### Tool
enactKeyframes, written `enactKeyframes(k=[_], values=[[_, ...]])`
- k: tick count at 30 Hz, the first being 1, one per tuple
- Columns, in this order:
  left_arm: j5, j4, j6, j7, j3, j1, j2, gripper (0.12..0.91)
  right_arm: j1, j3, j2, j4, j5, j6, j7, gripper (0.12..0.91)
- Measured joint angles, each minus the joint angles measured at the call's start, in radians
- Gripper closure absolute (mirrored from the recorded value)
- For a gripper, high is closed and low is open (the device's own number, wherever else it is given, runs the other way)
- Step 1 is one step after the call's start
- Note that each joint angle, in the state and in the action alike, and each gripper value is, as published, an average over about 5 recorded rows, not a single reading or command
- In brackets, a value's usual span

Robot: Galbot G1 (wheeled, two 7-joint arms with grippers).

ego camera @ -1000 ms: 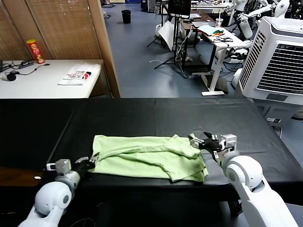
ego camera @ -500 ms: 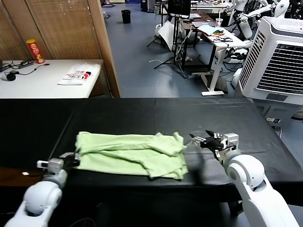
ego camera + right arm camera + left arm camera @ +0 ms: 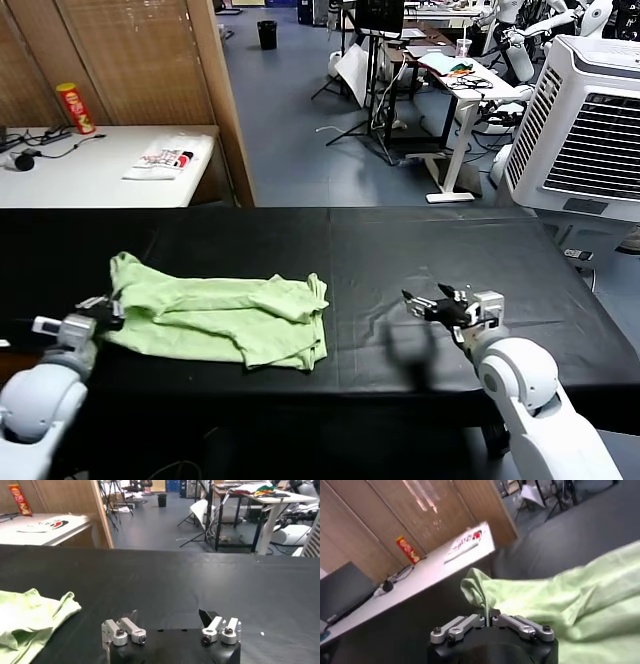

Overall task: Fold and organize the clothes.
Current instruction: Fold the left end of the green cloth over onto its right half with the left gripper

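My left gripper (image 3: 103, 309) sat low at the near left of the black table (image 3: 400, 250), its jaws pinched tight on the left edge of the shirt (image 3: 225, 315). From the left wrist camera the grip showed plainly: a thin ridge of pale green cloth (image 3: 560, 600) rose straight out from between the two closed fingers (image 3: 462, 626), with the rest of the fabric spreading away beyond them. The shirt lay crumpled and loosely folded on the left half of the table, a long low heap with its held corner lifted slightly into a point and its far end bunched in overlapping layers near the table's middle. My right gripper (image 3: 430, 303) hovered over the right half of the table, well apart from the shirt, jaws spread wide and holding nothing. The right wrist camera showed both fingers (image 3: 122, 630) standing far apart over bare black cloth, with only the near end of the shirt (image 3: 30, 615) visible off to one side. Behind the work table stood a white side table (image 3: 90, 180) carrying a red snack can (image 3: 74, 108), a white packaged item (image 3: 168, 158) with red and black print, and a dark cable. A white air cooler (image 3: 585, 130) stood past the table's far right corner.
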Motion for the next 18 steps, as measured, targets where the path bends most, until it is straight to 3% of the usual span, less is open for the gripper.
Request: enactKeyframes(k=[7, 12, 18], values=[[-0.205, -0.126, 0.082, -0.058, 0.137, -0.052, -0.098, 0.875, -0.063, 0.047, 0.015, 0.025, -0.032, 0.000, 0.004, 0.227], [-0.312, -0.149, 0.100, -0.074, 0.244, -0.104, -0.160, 0.875, -0.099, 0.071, 0.025, 0.040, -0.046, 0.000, 0.005, 0.227], [-0.344, -0.159, 0.105, -0.082, 0.324, -0.151, -0.216, 0.875, -0.124, 0.081, 0.030, 0.045, -0.055, 0.000, 0.002, 0.227]])
